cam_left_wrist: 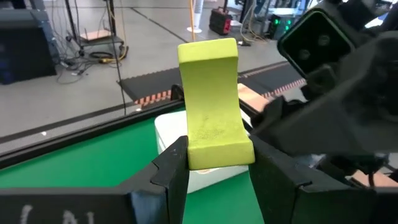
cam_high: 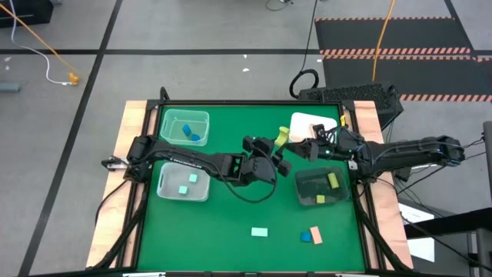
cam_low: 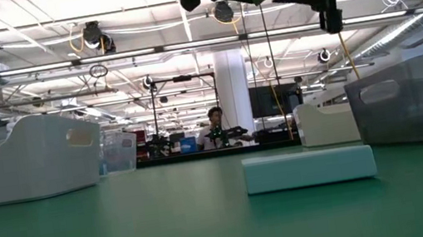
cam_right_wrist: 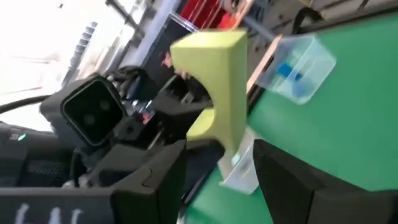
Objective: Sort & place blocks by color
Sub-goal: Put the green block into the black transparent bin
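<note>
floor: grey concrete (cam_high: 192,31) | hazard-striped black mats (cam_high: 392,35) | ceiling: strip lights (cam_low: 30,28)

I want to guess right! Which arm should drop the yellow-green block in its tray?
Right, probably. The left gripper holds the block mid-air, the open right gripper nears it, and the dark tray with yellow-green blocks sits on the right arm's side.

one camera looks straight down on the whole green worktop (cam_high: 231,223) from above. another sits at worktop height, facing level into the room behind. each wrist camera looks close past its own fingers; both share the yellow-green block (cam_left_wrist: 212,106).
</note>
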